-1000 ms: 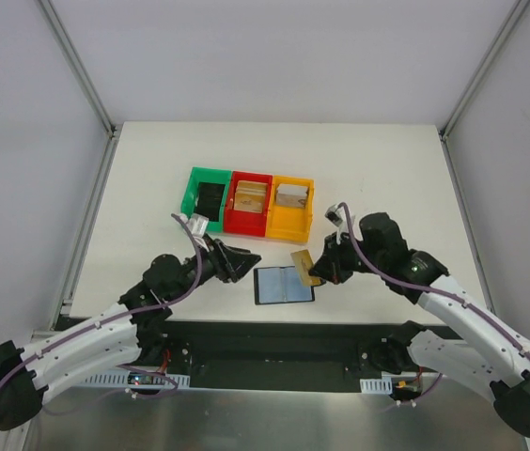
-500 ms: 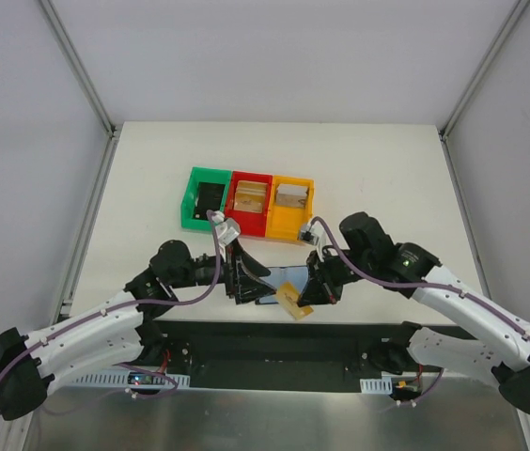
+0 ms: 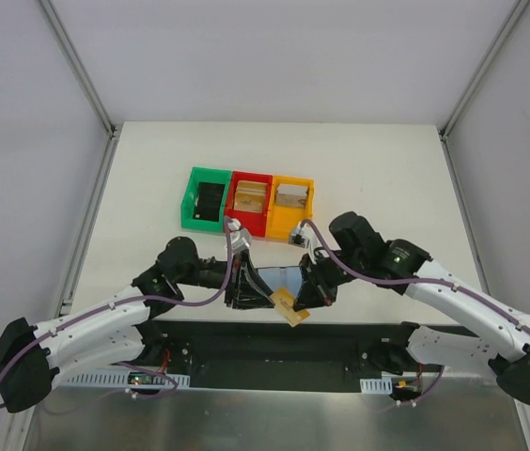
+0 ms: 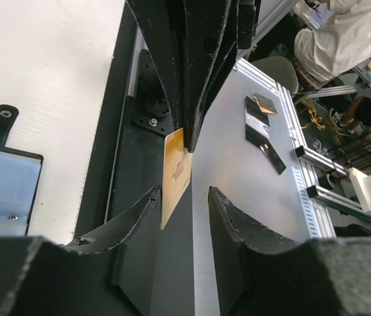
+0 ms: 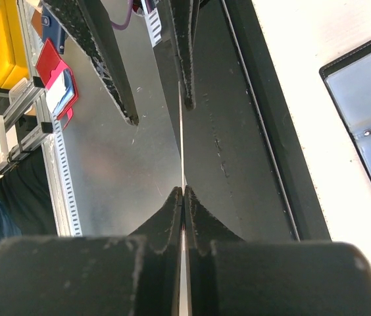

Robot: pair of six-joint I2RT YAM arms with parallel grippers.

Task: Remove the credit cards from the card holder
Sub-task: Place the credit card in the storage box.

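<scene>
Top view, card (image 3: 287, 303): tan-gold, held in the air over the near edge of the surface (image 3: 387, 169), just in front of the holder.
Card, wrist views: left wrist camera shows its face (image 4: 175, 172); right wrist camera shows it edge-on as a thin line (image 5: 182, 145).
Holder (image 3: 282, 279): black, lying open on the surface between the two arms, grey-blue panels up; partly covered by both grippers.
Right gripper (image 5: 183, 189): clamped together on the card's edge.
Left gripper (image 4: 184, 197): jaws apart, one on each side of the card's free end; no contact visible.
Step in hand: judged a hand-over of one extracted card from right arm to left.
Next move: left jaws need to close squarely on the card before the right lets go; the thin card could slip or twist.
Bins (image 3: 249, 202): green, red, orange, in a row beyond the holder; contents too small to name.
Hidden: whether more cards remain in the holder's pockets cannot be told; the outer part of its right half lies under the right gripper.
</scene>
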